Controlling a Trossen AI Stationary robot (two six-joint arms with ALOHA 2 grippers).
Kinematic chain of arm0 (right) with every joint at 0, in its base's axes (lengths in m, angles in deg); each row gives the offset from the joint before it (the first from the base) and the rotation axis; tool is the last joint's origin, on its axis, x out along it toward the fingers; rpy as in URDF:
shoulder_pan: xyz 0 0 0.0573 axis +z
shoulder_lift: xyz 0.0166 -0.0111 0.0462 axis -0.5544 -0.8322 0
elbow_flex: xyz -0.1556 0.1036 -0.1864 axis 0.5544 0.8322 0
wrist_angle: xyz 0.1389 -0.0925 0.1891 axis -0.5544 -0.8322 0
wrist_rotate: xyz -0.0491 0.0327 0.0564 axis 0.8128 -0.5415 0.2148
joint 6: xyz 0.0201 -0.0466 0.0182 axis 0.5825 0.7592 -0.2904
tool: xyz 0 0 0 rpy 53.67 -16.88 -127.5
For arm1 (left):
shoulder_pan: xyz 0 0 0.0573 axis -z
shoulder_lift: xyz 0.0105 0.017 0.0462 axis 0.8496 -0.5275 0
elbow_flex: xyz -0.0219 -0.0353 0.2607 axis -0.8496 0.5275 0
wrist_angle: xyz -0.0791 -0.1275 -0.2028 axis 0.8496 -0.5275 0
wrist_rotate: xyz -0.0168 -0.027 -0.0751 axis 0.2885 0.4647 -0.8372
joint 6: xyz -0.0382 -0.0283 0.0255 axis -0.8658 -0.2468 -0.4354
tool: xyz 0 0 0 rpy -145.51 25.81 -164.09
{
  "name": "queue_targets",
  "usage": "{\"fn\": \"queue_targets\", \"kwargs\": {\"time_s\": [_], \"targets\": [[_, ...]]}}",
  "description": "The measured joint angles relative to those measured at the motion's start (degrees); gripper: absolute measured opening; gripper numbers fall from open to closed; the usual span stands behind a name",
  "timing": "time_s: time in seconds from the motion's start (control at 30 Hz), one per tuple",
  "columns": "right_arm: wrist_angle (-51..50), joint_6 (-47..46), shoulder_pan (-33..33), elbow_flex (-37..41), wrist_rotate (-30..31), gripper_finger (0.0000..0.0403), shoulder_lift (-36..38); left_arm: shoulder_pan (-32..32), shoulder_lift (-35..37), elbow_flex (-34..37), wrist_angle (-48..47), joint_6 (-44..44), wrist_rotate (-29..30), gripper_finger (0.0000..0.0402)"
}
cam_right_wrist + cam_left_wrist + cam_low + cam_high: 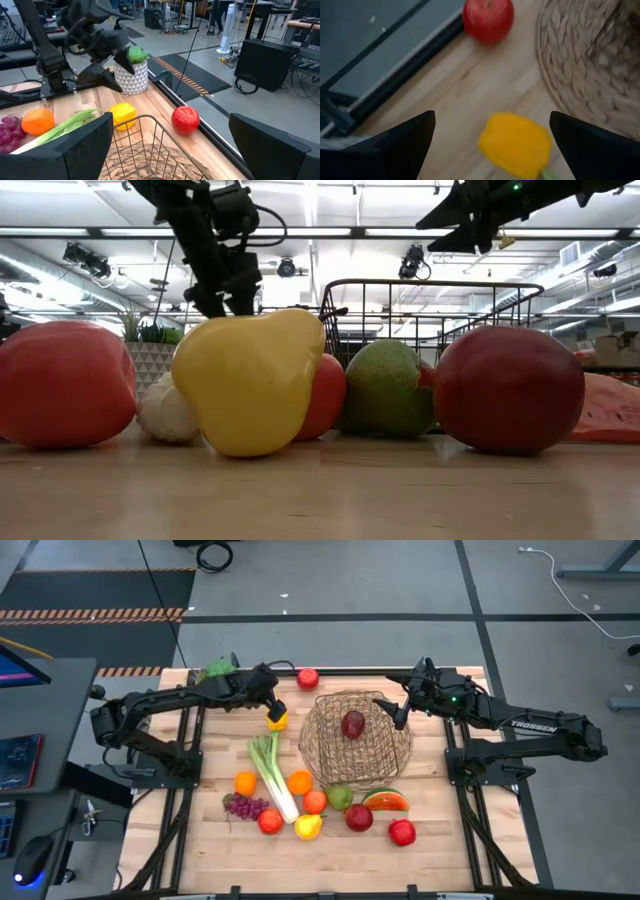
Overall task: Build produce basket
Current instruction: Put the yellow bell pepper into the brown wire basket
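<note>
The basket (355, 735) stands at the table's far middle with one dark red apple (352, 724) lying in it. A yellow pepper (277, 721) lies on the wood just left of the basket. My left gripper (274, 705) hovers open above the pepper. In the left wrist view the pepper (516, 144) shows between the two dark fingers, apart from both. A red apple (307, 678) rests by the far edge. My right gripper (400, 712) hangs open over the basket's far right rim (150, 145), holding nothing.
More produce lies near the front: a leek (270, 775), two oranges (245, 783), grapes (245, 806), a yellow pear, a green pear (339, 797), a watermelon slice (385, 801) and red apples (402, 832). A white-potted plant (131, 75) stands at the far left corner.
</note>
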Motion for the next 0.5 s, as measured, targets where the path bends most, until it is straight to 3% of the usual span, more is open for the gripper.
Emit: {"fn": "queue_targets", "kwargs": {"time_s": [0.27, 0.37, 0.5], "targets": [[-0.39, -0.51, 0.0, 0.0, 0.0, 0.04, 0.0, -2.14, -3.33, -0.04, 3.08, 0.37, -3.15, 0.04], [-0.55, -0.51, 0.0, 0.0, 0.0, 0.04, 0.0, -2.1, -5.72, -0.02, 2.68, 5.67, -10.01, 0.04], [-0.61, -0.54, 0.02, 0.0, 0.0, 0.04, 0.0, -1.03, -7.95, -0.02, 2.74, 14.19, -10.81, 0.04]]}}
